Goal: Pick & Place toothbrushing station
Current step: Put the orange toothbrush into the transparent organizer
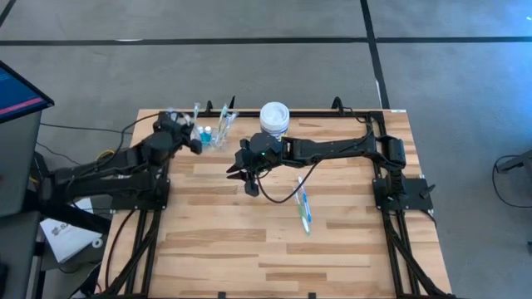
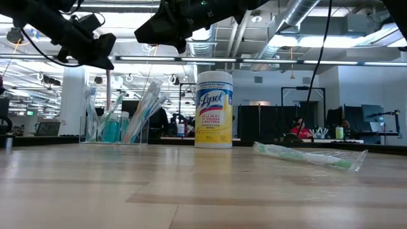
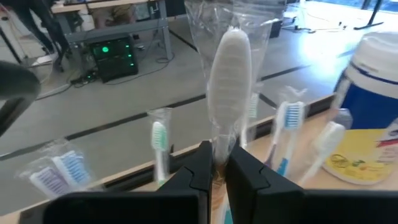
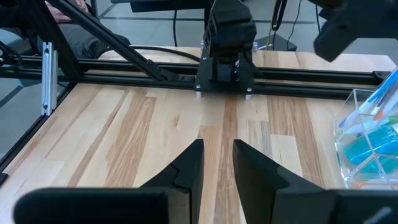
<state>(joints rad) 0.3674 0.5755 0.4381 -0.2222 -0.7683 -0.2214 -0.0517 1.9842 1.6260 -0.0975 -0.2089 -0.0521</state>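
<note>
toothbrushes crowd the clear cup (image 1: pixel 209 133) at the table's far left corner in the high view; my left gripper (image 1: pixel 194 143) hangs just beside it, my right gripper (image 1: pixel 241 176) over mid-table. two wrapped toothbrushes lie flat to the right, their long axes running roughly near to far.

low view: the cup's brushes lean outward, heads up, beside the lysol tub (image 2: pixel 213 109).

left wrist view: my fingers (image 3: pixel 198 175) are clamped on a wrapped toothbrush (image 3: pixel 229 78), held upright, head up. i judge this the placing step; next is lowering it handle-first into the cup.

right wrist view: my right fingers (image 4: pixel 188 168) stand apart, holding nothing.
</note>
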